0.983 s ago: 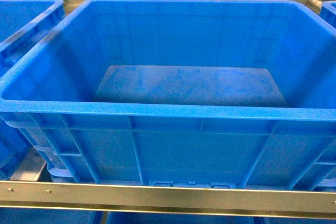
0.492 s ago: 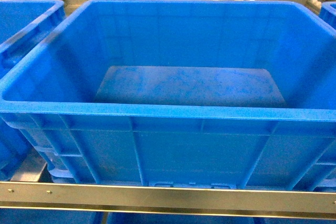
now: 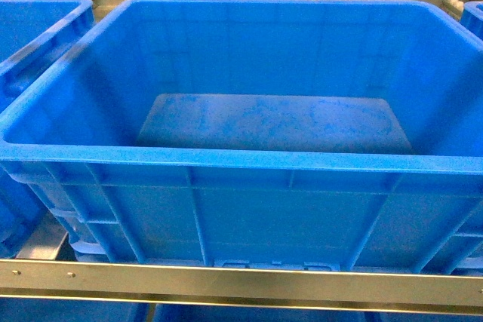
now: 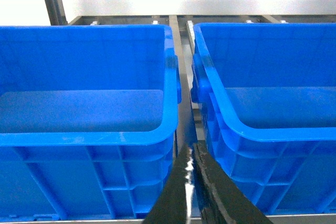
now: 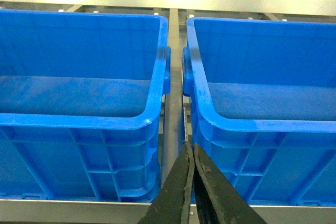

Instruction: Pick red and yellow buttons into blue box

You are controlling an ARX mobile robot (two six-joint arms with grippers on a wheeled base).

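Nothing moved | head view: blue box (image 3: pixel 249 164) only (no arms) | wrist views: left hand (image 4: pixel 193 153), right hand (image 5: pixel 191 153) clenched

The blue box (image 3: pixel 249 164) sits on a metal rack (image 3: pixel 241 284), whose front rail lies at 6 o'clock. Neighbouring crates stand at 9 o'clock (image 3: pixel 34 43) and at 3 o'clock (image 3: pixel 475 16).

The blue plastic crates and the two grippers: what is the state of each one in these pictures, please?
Large deep blue plastic crate in the middle of the head view: upright, open-topped, nothing on its scuffed bottom.
Blue crate to its left: upright, the visible bottom is bare.
Blue crate to its right: upright, the visible bottom is bare.
Left gripper: shut, holding nothing.
Right gripper: shut, holding nothing.
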